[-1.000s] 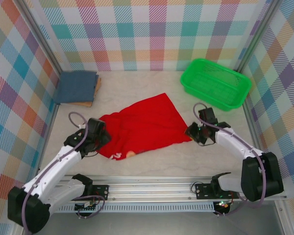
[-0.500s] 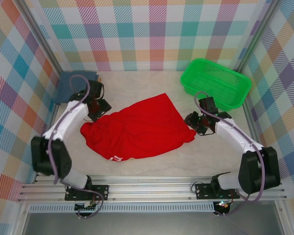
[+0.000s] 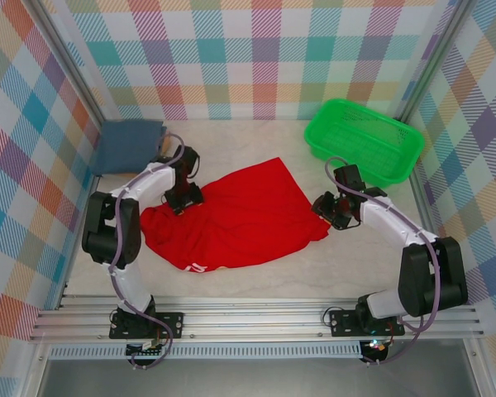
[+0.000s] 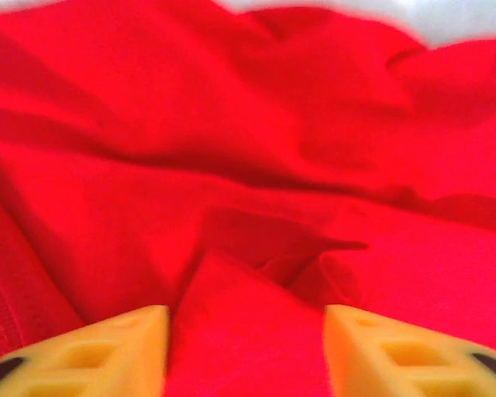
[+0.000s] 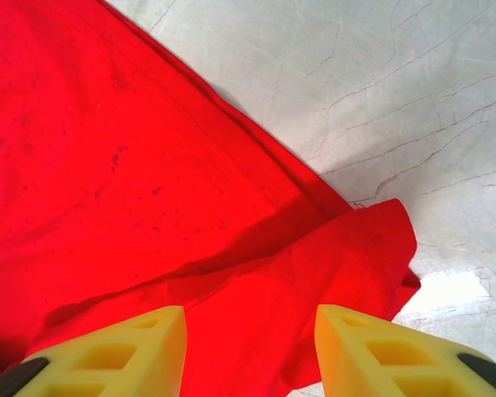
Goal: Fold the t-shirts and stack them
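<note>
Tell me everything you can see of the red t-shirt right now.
The red t-shirt is bright, soft cloth, spread but rumpled on the middle of the table, roughly a tilted square and not yet folded. A bit of white print shows at its near edge. The left end effector sits at its far-left corner, a raised fold between its jaws; the grip is unclear. The right end effector stands open over the right corner, which curls over.

Left wrist view: red t-shirt [image 4: 256, 165] out of focus throughout, running off the left, right and bottom edges. Left claw [image 4: 246, 318] fingers [image 4: 107, 343] cut by bottom edge. A ridge of cloth stands between them; grip or no grip indeterminate.

Right wrist view: right claw [image 5: 250, 318] fingers [image 5: 116, 347] cut likewise. Shirt leaves frame left and bottom.

Top view: white lettering [image 3: 200, 267] at near hem too small to read.
</note>
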